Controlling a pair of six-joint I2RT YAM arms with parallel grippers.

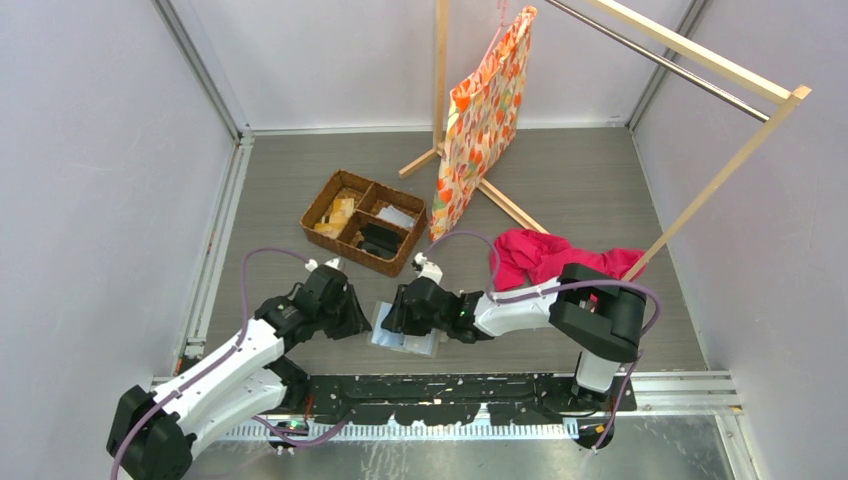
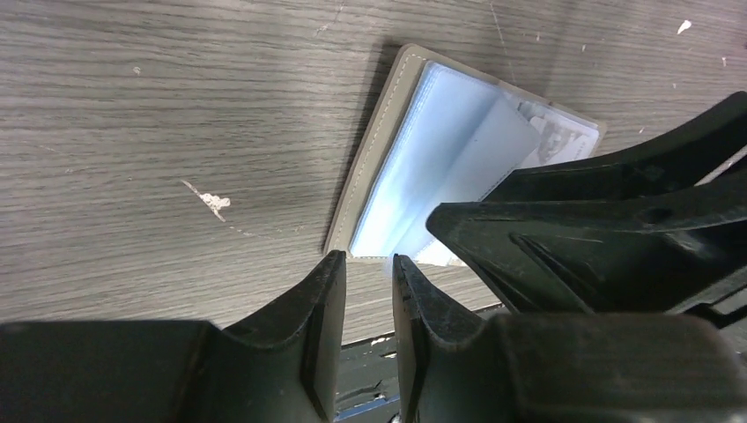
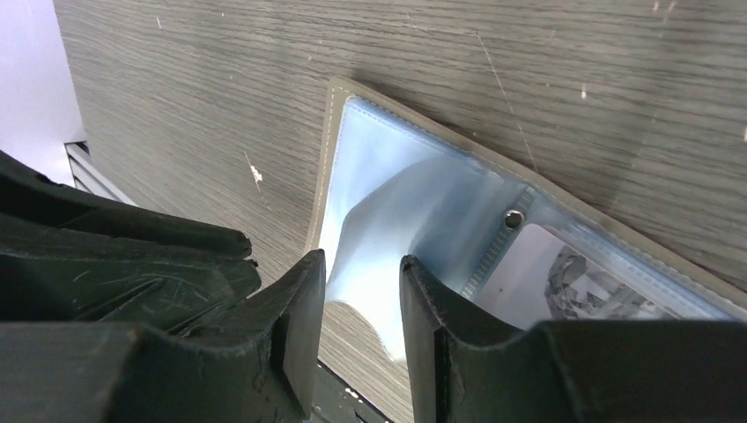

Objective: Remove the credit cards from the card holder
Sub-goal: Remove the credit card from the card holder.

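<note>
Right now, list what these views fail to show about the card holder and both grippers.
- Top view: the card holder lies partly under the right gripper; card count untellable.
- Left wrist view: whether the left gripper pinches the holder's edge; its fingertips hide the contact.
- Right wrist view: whether the right gripper clamps the clear sleeve curving up between its fingers; one credit card is cut off by a finger.

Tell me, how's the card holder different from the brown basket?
The card holder lies flat, open, pale blue inside; the basket is brown wicker with raised walls. The basket is bigger than the card holder. The card holder lies near the front edge of the table; the basket sits farther back. Both rest on it.
</note>
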